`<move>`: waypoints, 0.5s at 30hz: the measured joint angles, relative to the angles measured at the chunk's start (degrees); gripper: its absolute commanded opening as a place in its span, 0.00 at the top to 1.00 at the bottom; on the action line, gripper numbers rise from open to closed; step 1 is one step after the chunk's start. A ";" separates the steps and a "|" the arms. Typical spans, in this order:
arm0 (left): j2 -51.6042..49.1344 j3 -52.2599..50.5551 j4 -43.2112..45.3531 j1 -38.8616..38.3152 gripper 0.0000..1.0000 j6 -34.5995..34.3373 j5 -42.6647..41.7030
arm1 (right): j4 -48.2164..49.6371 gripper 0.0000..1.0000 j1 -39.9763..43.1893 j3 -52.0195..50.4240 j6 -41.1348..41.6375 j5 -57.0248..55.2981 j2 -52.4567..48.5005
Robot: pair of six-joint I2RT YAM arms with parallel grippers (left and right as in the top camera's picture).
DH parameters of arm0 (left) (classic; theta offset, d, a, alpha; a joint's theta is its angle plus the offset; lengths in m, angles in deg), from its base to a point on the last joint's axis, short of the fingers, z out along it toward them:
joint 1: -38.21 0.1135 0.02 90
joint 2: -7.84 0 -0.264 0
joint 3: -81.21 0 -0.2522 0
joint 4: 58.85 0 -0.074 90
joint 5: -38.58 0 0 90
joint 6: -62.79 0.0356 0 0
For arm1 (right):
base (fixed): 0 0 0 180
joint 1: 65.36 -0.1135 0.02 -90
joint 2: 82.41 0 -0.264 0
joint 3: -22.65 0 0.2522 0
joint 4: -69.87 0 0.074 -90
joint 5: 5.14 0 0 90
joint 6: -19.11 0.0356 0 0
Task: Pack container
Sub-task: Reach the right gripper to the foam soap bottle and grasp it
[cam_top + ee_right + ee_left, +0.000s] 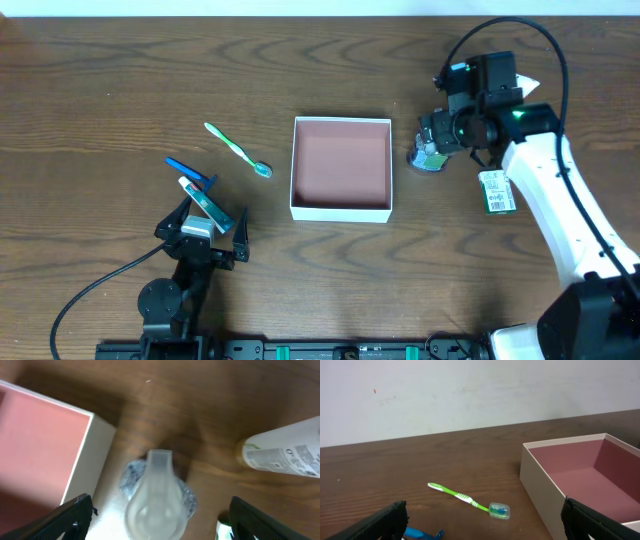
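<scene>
The container [340,210] is a square white box with a reddish-brown floor, empty, at the table's middle. It also shows in the left wrist view [540,480] and the right wrist view [100,435]. My right gripper [440,135] is open and hangs over a small clear bottle [428,158] just right of the container. The bottle [157,495] sits between the open fingers [162,522], blurred. My left gripper [205,228] is open and raised at the front left. A small teal-and-white tube [207,204] lies below its fingertips. The fingers [485,530] hold nothing.
A green toothbrush [238,150] with a capped head lies left of the container, also in the left wrist view [465,498]. A blue razor [190,170] lies beside the left gripper. A white tube with a green label [497,190] lies by the right arm, also in the right wrist view [287,452].
</scene>
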 measured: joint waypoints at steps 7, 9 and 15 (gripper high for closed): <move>0.00 0.00 -0.02 0.00 0.02 0.00 0.00 | 2.12 0.24 -0.09 0.00 2.78 -2.40 -0.37; 0.00 0.00 -0.02 0.00 0.02 0.00 0.00 | 2.29 0.24 -0.09 0.00 3.10 -2.58 -0.63; 0.00 0.00 -0.02 0.00 0.02 0.00 0.00 | 2.29 0.25 -0.09 0.00 3.98 -2.54 -3.23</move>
